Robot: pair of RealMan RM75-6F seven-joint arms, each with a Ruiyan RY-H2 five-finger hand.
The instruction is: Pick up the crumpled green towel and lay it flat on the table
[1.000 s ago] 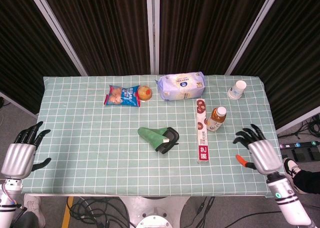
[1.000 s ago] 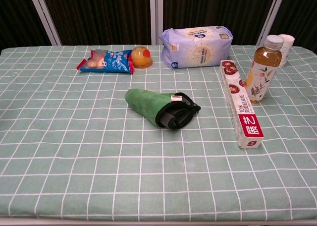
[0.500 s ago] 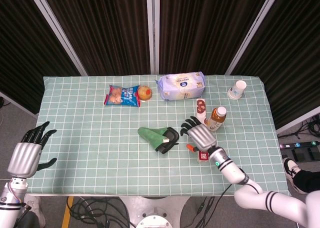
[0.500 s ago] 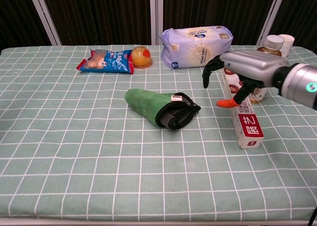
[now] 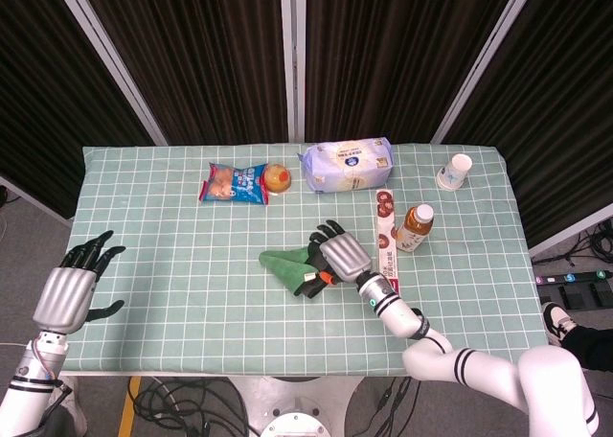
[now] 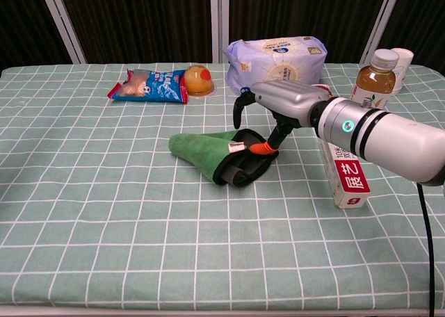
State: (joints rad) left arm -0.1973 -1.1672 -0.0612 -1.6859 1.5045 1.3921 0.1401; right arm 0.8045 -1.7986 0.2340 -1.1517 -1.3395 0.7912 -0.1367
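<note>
Green towel (image 6: pixel 198 150), crumpled with a dark lining showing, near centre of checked counter (image 5: pixel 172 264). Right hand (image 6: pixel 278 98) directly over towel's right end, fingers spread and curved downward, orange-tipped thumb at the towel's label edge; contact likely, firm grasp not confirmed. Left hand (image 5: pixel 69 288) above counter's left edge, fingers apart, holding nothing. Long red-and-white box (image 6: pixel 338 157) and tea bottle (image 6: pixel 368 87) just right of the towel. Blue snack bag (image 6: pixel 147 85), jelly cup (image 6: pixel 198 79) and pale tissue pack (image 6: pixel 278 64) along far side. Paper cup (image 5: pixel 456 171) at far right.
</note>
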